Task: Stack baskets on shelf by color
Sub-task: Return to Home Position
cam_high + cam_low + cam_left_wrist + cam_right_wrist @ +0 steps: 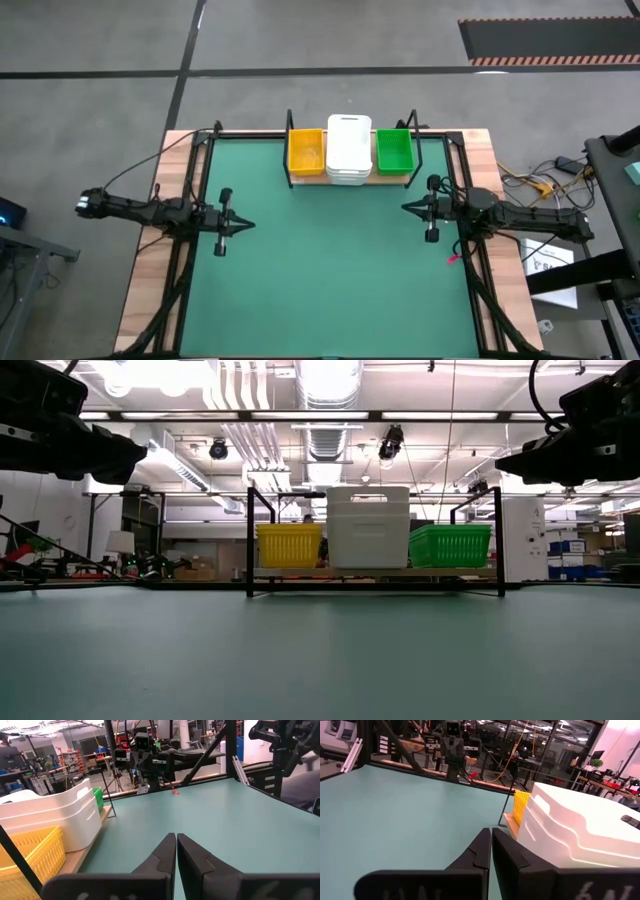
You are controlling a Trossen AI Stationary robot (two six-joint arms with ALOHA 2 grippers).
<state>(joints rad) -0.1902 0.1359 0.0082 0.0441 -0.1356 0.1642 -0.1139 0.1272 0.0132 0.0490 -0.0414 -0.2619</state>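
Note:
On the wooden shelf (348, 182) at the table's far edge stand three stacks of baskets: yellow (305, 152) at the left, white (349, 150) in the middle, green (393, 151) at the right. They also show in the low view: yellow (289, 545), white (368, 526), green (450, 545). The white stack is the tallest. My left gripper (247, 225) is shut and empty above the mat's left side. My right gripper (405, 208) is shut and empty above the mat's right side. Both point toward the table's middle.
The green mat (330, 270) covers the table between the arms. The shelf's black posts (249, 540) rise at its corners. A small red item (452, 260) lies by the table's right edge. Cables and papers lie on the floor to the right.

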